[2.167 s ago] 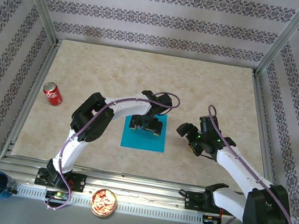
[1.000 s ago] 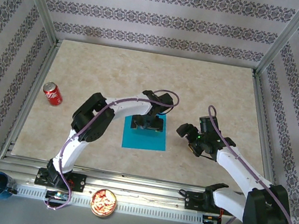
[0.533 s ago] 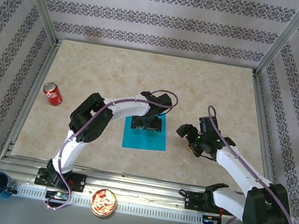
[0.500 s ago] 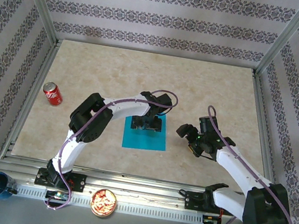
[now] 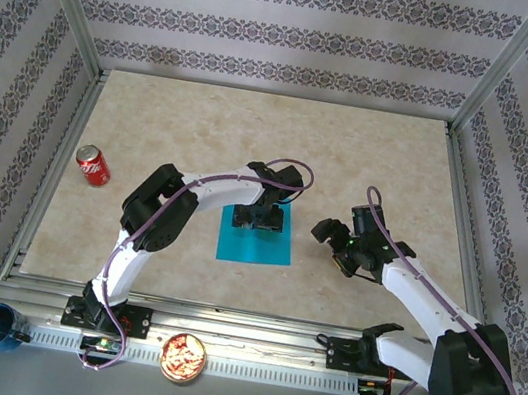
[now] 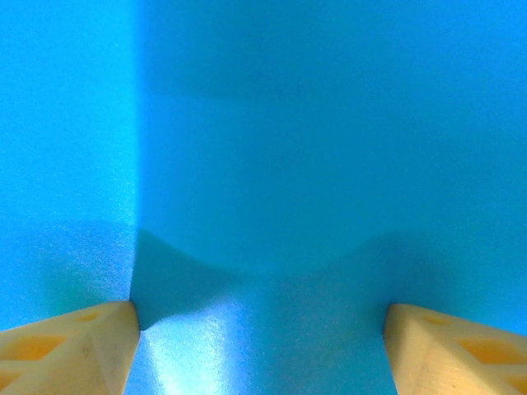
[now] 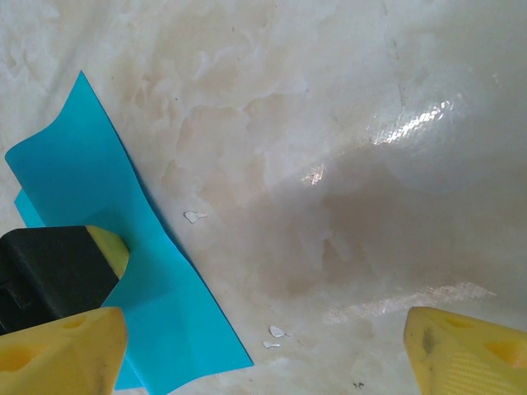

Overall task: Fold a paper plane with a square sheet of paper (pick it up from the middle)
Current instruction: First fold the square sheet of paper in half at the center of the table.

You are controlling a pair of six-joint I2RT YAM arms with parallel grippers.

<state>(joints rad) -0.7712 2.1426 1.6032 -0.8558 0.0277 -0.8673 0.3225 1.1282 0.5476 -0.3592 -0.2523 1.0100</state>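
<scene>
Left wrist view: thin turquoise square paper sheet [image 6: 288, 148], lying mid-desk; left fingers [image 6: 78, 341] spread, tips pressing its middle, likely to pinch up a ridge. Empty right fingers [image 7: 461, 350] wide apart beside its edge, over pale marble-patterned desk [image 7: 329, 164]. Red soda can [image 5: 93, 166] well apart, no obstacle

I see the paper [image 5: 250, 248] near the middle of the table [image 5: 155, 119], a plain, bright turquoise square with its edges roughly parallel to the table's. Up close on the left wrist view, the paper [image 6: 313, 148] humps up in a soft ridge that casts a shadow. On the right wrist view, one edge [image 7: 90, 189] waves up while the side toward bare table lies flat
</scene>
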